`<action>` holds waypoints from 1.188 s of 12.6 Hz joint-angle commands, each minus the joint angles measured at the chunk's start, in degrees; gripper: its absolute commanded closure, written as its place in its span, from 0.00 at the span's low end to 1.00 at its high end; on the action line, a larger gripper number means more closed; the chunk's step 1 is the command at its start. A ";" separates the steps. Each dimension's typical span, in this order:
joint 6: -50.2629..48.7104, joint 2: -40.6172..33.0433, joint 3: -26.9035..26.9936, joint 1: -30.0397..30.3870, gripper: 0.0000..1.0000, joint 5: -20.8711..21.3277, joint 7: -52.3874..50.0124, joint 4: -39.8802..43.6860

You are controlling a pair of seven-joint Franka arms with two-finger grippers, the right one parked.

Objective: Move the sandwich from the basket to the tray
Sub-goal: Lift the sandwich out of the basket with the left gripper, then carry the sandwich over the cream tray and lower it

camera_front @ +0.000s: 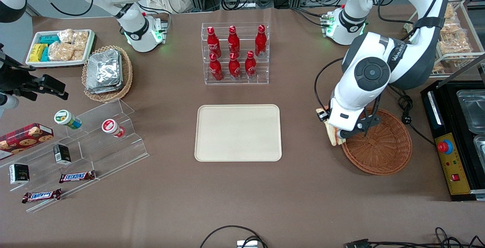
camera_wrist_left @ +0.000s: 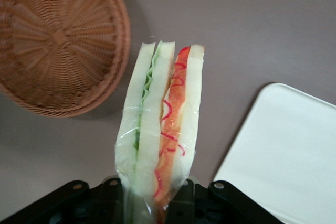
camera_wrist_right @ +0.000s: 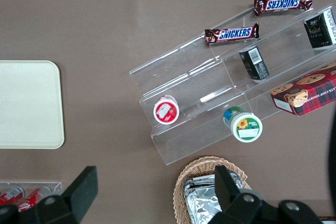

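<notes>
Front view, tray: the tray lies flat at mid-worktop, nearer the camera than the rack of red bottles; nothing rests on it.
Front view, sandwich: the sandwich hangs under the left arm's wrist, just outside the basket rim on the tray-facing side and clear of the weave.
Front view, gripper: the gripper is mostly masked by the wrist housing, positioned over the basket's edge.
Front view, basket: the basket sits toward the working arm's end of the worktop and shows no contents.
Wrist view, basket: the basket appears with bare weave inside.
Wrist view, sandwich: the sandwich is a wrapped wedge, green filling in one layer and orange-red in the other.
Wrist view, fingers: the fingers pinch the wedge's lower end from both sides.
Wrist view, tray: a corner of the tray shows near the sandwich, with bare worktop between them.
Step in hand: judged as transfer, with the sandwich lifted out and not yet over the tray.
Next move: carry sideways until above the tray's basket-facing side, lower until the wedge meets the surface, then spread the fingers.
</notes>
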 commanded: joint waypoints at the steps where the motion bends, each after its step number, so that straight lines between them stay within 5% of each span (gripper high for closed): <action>1: 3.99 3.46 -0.43 -5.06 1.00 0.88 -1.56 1.21; 15: 11.56 26.22 -0.17 -17.98 0.96 10.64 -1.75 9.01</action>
